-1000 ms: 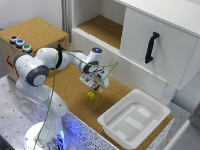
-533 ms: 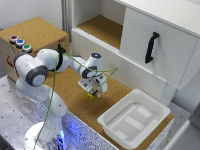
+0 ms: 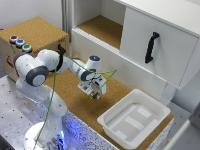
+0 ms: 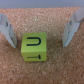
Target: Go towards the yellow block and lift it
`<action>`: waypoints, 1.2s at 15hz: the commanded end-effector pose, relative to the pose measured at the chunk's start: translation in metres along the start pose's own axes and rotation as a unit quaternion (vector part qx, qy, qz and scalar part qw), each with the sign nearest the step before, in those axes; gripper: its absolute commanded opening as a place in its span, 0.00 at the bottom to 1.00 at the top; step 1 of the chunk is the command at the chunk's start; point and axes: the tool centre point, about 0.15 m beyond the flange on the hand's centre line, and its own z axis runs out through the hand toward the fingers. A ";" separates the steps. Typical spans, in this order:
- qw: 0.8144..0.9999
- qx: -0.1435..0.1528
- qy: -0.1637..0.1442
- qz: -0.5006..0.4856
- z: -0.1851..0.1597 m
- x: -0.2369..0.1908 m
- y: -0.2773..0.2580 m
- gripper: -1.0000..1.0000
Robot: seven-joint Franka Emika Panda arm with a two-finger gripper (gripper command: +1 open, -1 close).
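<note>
One yellow block (image 4: pixel 34 47), in both views.

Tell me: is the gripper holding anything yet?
Nothing held. The gripper is open, its fingers on either side of the yellow block, not touching it.

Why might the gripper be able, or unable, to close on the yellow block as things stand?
Probably able: in the wrist view the yellow block sits on cork between the open gripper fingers, one finger each side, nothing between.
</note>
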 end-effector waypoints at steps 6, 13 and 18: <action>1.000 0.007 0.021 -0.003 -0.009 -0.028 -0.001 1.00; 1.000 0.005 0.016 0.006 -0.006 -0.024 -0.007 0.00; 1.000 0.000 0.014 0.014 -0.010 -0.025 -0.009 0.00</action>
